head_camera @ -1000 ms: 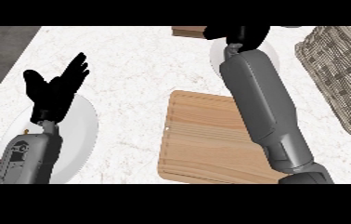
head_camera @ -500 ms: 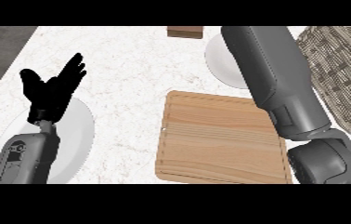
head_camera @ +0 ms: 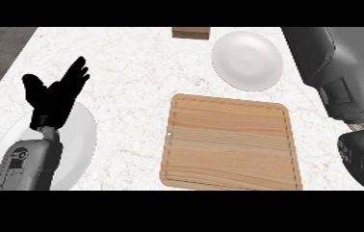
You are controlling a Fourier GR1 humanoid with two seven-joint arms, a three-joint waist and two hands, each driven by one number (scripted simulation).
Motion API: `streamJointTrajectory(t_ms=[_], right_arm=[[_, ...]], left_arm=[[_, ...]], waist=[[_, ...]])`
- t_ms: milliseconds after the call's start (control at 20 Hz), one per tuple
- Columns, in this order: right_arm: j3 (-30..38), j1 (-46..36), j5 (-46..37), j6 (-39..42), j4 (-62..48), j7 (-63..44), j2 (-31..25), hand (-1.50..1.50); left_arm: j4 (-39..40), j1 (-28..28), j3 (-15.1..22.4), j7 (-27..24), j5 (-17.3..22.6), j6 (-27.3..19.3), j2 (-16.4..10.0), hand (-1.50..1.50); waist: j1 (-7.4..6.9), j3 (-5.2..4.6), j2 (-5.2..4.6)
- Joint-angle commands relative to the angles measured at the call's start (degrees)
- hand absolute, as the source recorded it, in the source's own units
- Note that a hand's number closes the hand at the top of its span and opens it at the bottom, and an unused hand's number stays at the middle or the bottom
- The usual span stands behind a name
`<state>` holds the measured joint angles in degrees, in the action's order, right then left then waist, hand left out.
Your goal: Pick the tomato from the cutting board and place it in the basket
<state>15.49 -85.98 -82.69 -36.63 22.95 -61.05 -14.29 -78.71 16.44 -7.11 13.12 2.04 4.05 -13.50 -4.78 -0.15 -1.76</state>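
Note:
The wooden cutting board (head_camera: 231, 142) lies in the middle of the counter with nothing on it. No tomato shows anywhere, and no basket shows. My left hand (head_camera: 55, 97) rests open at the left, fingers up, above a white plate (head_camera: 78, 144). Of my right arm only the grey forearm (head_camera: 328, 65) shows along the right edge; its hand is out of the picture.
A second white plate (head_camera: 247, 60) sits behind the board, at the upper right. A small brown block (head_camera: 190, 32) stands at the counter's far edge. The marble counter top (head_camera: 135, 82) spreads between the left plate and the board.
My right arm has swung towards the right edge, its hand has left the view, and the upper-right plate is now uncovered. The basket seen earlier at the right no longer shows.

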Motion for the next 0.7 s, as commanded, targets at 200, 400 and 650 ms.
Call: streamJointTrajectory(t_ms=[200,400,650], right_arm=[[1.4,-2.4,-5.6,0.5,-7.0,-9.9,-8.6,1.5],[1.6,-1.8,-7.2,0.8,-8.3,-10.7,-10.8,1.5],[3.4,1.4,-7.0,-3.3,-8.9,-9.3,-11.3,1.5]], left_arm=[[-1.2,-0.5,-0.2,-0.3,0.1,0.0,-0.1,0.0],[0.9,-1.5,0.0,-2.0,-0.3,-0.2,0.8,0.0],[2.7,0.3,-1.4,-1.5,0.1,0.4,-0.8,0.0]], waist=[[-0.25,0.01,-0.12],[1.13,0.03,0.15],[1.72,0.1,0.07]])
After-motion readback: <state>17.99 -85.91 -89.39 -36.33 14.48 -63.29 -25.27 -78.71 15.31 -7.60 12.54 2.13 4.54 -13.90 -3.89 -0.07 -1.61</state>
